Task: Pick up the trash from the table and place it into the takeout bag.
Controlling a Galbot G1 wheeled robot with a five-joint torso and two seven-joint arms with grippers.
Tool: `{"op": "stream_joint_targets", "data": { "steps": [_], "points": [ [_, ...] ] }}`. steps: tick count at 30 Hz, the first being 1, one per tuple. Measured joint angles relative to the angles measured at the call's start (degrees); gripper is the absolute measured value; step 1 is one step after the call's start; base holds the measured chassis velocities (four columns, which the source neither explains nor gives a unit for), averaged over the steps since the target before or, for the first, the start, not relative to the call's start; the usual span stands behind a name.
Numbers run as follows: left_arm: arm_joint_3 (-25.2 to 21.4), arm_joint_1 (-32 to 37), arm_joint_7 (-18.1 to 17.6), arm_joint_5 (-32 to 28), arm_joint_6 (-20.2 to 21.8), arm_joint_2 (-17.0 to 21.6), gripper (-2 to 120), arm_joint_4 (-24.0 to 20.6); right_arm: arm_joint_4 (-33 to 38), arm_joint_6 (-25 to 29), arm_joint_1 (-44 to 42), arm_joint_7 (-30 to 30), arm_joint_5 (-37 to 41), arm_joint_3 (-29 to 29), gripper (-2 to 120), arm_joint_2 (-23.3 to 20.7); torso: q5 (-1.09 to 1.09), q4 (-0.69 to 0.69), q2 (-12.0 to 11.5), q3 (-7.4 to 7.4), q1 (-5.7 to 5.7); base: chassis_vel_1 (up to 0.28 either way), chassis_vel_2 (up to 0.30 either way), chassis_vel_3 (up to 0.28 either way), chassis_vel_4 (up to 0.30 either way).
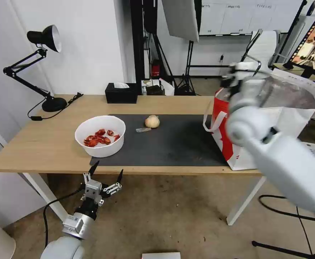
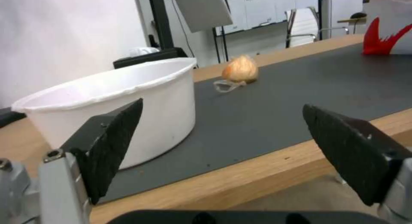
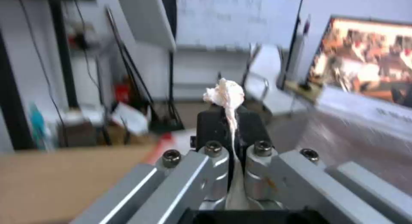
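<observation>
Tissue, a crumpled white wad (image 3: pixel 226 93), sits pinched between the clenched jaws of my right claw (image 3: pixel 229 121), raised by the rim of the big white-and-red foil-lined takeout bag (image 1: pixel 294 120) at the right end of the light-wood tabletop (image 1: pixel 42 144). I'd want the claw squarely over the foil opening before releasing, since light tissue could catch the rim. My left claw (image 1: pixel 106 172) waits spread wide just in front of the tabletop's near edge.

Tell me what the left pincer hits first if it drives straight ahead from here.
Probably the white bowl: the open left pincer sits just off the table front edge, above its level. Lower down, its finger would meet the table edge.
</observation>
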Motion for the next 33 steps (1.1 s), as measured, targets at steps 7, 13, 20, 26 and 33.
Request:
{"op": "stream_joint_targets", "data": {
  "steps": [7, 13, 20, 26, 33],
  "points": [
    [0.42, -0.10, -0.19, 0.09, 0.18, 0.01, 100, 0.02, 0.55, -3.57, -2.51, 0.00, 1.27, 1.34, 25, -1.60, 0.00, 0.02, 0.00, 0.01, 0.00, 0.000, 0.000, 0.000, 0.000],
    [0.35, 0.19, -0.19, 0.09, 0.29, 0.23, 100, -0.37, 1.01, -3.59, -3.68, -0.42, 0.37, 2.15, 45, -1.81, 0.00, 0.02, 0.00, 0.01, 0.00, 0.000, 0.000, 0.000, 0.000],
    [0.04, 0.78, -0.17, 0.05, 0.39, 0.40, 100, -1.22, 2.26, -1.79, -5.25, -3.22, 0.22, 3.54, 70, -2.53, -0.01, 0.02, 0.00, 0.00, 0.00, 0.000, 0.000, 0.000, 0.000],
    [-0.15, 1.05, -0.16, -0.04, 0.42, 0.29, 100, -2.38, 8.38, 9.23, -11.67, -20.06, 0.14, 7.99, 91, -5.17, -0.02, 0.04, 0.00, 0.01, 0.00, 0.000, 0.000, 0.000, 0.000],
    [-0.52, 1.77, -0.15, -0.06, 0.24, -0.79, 100, -3.56, 18.34, 20.11, -33.67, -36.57, -3.94, 18.92, 100, -8.19, -0.01, 0.02, 0.00, 0.00, 0.00, 0.000, 0.000, 0.000, 0.000]
  ]
}}
